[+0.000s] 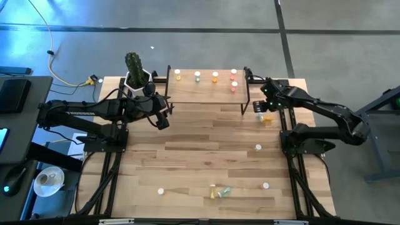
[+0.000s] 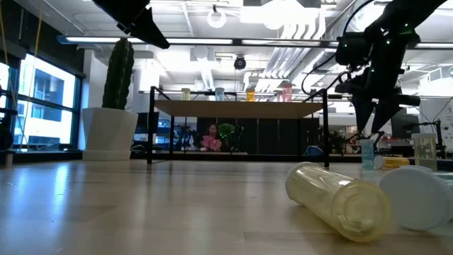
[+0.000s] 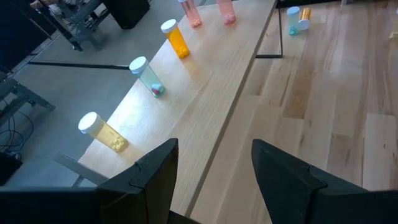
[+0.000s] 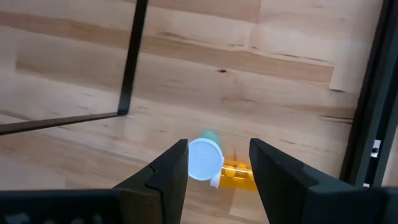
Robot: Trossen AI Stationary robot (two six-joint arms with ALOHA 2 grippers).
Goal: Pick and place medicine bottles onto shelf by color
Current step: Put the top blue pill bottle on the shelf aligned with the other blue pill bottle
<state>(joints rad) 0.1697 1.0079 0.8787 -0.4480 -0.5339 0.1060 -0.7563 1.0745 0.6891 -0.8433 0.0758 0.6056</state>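
The shelf stands at the table's far side and carries a yellow, a green, an orange and two pink medicine bottles, all upright. My right gripper is open and points down over a green bottle that stands on the table by the shelf's right legs. An orange bottle lies on its side beside it. The fingers stand above the green bottle's white cap without touching it. My left gripper is open with nothing between its fingers, above the table near the shelf's left end.
A cactus in a white pot stands at the shelf's left end. Loose bottles are scattered on the table: one at mid right, others near the front edge, and two lying together. Black frame posts run along the right side.
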